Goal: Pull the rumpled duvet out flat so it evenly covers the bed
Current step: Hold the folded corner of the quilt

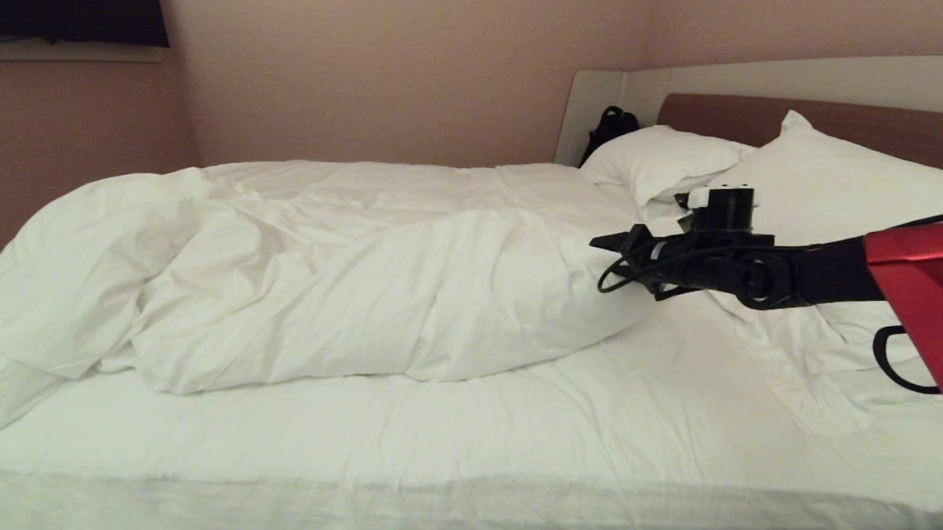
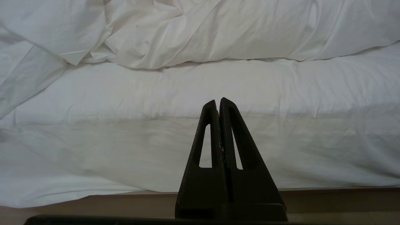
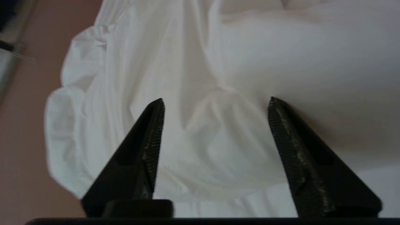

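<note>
Head view: right claw (image 1: 609, 244) spread apart beside bunched duvet (image 1: 322, 268); left claw (image 2: 217, 101) together

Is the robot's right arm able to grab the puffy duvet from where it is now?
Probably yes. The right gripper is open and hangs just beside the duvet near its pillow-side edge, with nothing between them.

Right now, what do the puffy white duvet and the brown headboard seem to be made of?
The puffy white duvet looks like matte woven cotton over soft filling: crisp creases, thick rounded folds. The brown headboard looks padded, smooth and matte; leatherette or fabric, I cannot tell.
</note>
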You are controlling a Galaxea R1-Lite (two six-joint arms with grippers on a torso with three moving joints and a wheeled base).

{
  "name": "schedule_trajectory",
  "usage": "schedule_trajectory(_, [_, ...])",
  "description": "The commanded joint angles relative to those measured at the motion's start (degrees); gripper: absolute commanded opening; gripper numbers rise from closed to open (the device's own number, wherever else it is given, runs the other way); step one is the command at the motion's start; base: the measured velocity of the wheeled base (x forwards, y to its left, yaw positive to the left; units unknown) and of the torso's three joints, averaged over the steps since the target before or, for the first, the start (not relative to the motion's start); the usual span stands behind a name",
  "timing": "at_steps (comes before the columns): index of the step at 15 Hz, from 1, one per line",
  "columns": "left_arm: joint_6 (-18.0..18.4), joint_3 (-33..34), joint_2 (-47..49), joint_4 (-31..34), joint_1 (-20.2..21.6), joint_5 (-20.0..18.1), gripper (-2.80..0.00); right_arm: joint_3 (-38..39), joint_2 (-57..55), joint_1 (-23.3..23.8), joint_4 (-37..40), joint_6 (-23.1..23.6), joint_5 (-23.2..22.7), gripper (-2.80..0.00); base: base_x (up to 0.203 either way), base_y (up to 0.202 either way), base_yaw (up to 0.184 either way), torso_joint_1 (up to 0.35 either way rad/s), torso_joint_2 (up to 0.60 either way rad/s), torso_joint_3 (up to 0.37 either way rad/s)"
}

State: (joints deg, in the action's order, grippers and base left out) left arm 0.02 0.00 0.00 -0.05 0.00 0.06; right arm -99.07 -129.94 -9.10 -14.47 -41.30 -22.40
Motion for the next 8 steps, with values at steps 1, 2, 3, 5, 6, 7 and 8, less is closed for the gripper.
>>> schedule_trajectory(1, [0.1,0.0,0.0,0.0,0.0,0.0,-2.8,-1.4,-0.5,-1.3,1.0,5.5,14.9,0.0,0.0,0.0,0.0,0.0,0.0,0.0])
schedule_trajectory(2, [0.0,0.0,0.0,0.0,0.0,0.0,-2.8,-1.8,-0.1,-1.4,1.3,5.6,16.5,0.0,0.0,0.0,0.0,0.0,0.0,0.0])
schedule_trajectory(3, [0.0,0.0,0.0,0.0,0.0,0.0,-2.8,-2.1,0.1,-1.4,1.4,6.4,19.1,0.0,0.0,0.0,0.0,0.0,0.0,0.0])
schedule_trajectory(5, [0.1,0.0,0.0,0.0,0.0,0.0,-2.8,-3.2,0.0,-1.5,1.4,8.2,23.6,0.0,0.0,0.0,0.0,0.0,0.0,0.0])
schedule_trajectory(6, [0.0,0.0,0.0,0.0,0.0,0.0,-2.8,-4.2,-0.3,-1.7,1.4,9.5,27.0,0.0,0.0,0.0,0.0,0.0,0.0,0.0])
schedule_trajectory(7, [0.1,0.0,0.0,0.0,0.0,0.0,-2.8,-4.9,-0.7,-1.9,1.4,10.8,28.9,0.0,0.0,0.0,0.0,0.0,0.0,0.0])
schedule_trajectory(8, [0.1,0.0,0.0,0.0,0.0,0.0,-2.8,-5.4,-1.4,-2.1,1.3,12.4,31.0,0.0,0.0,0.0,0.0,0.0,0.0,0.0])
